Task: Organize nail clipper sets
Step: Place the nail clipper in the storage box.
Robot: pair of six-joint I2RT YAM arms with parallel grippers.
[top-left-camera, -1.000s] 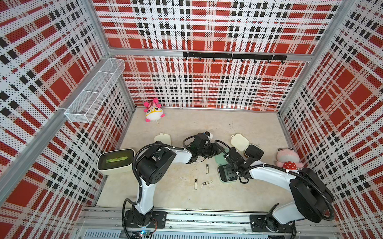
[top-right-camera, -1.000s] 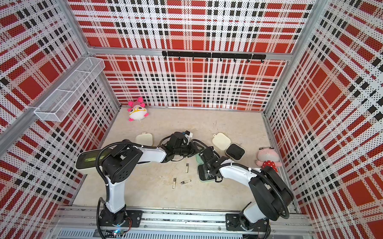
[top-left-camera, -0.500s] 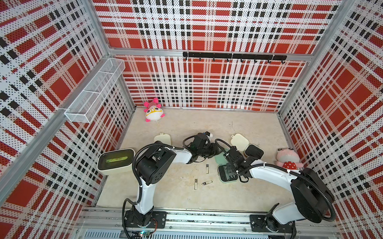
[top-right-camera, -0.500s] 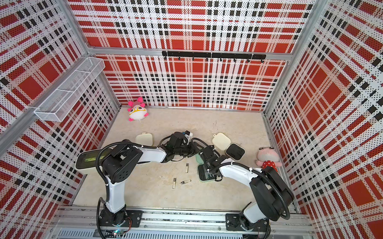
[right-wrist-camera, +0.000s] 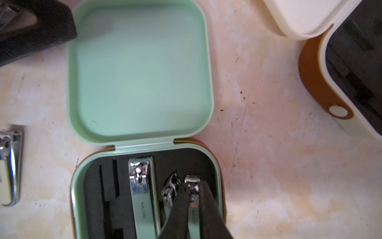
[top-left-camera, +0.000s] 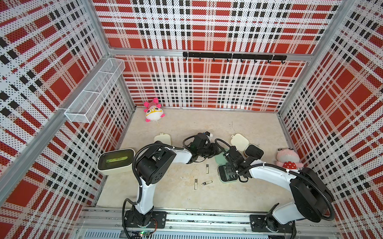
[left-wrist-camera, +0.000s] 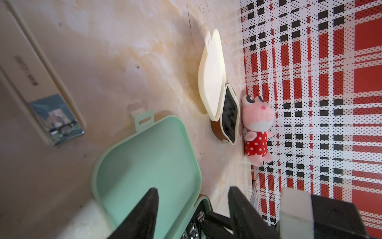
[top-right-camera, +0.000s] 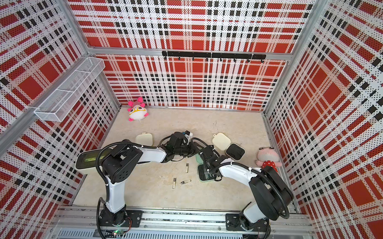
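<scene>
The mint green case lies open in the middle of the table, its lid [right-wrist-camera: 140,70] flat and its black tray [right-wrist-camera: 115,186] holding three clippers. My right gripper [right-wrist-camera: 192,186] is shut on the mint-handled clipper [right-wrist-camera: 193,180] in the tray's outermost slot. In a top view it hovers over the tray [top-left-camera: 227,176]. My left gripper [left-wrist-camera: 193,209] stands open astride the lid's rim [left-wrist-camera: 196,165], one finger over the inside of the lid. An open cream case [top-left-camera: 254,151] lies to the right and another open cream case [top-left-camera: 162,138] to the left. Three loose clippers [top-left-camera: 207,169] [top-left-camera: 196,183] [top-left-camera: 207,183] lie on the table.
A larger cream box with a green-tinted top [top-left-camera: 115,161] sits by the left wall. A pink-and-white plush [top-left-camera: 153,111] lies at the back left and a pink frog plush [top-left-camera: 287,158] by the right wall. A wire basket [top-left-camera: 94,93] hangs on the left wall.
My right gripper's jaws have closed onto the clipper in the mint tray. The left arm has held still.
</scene>
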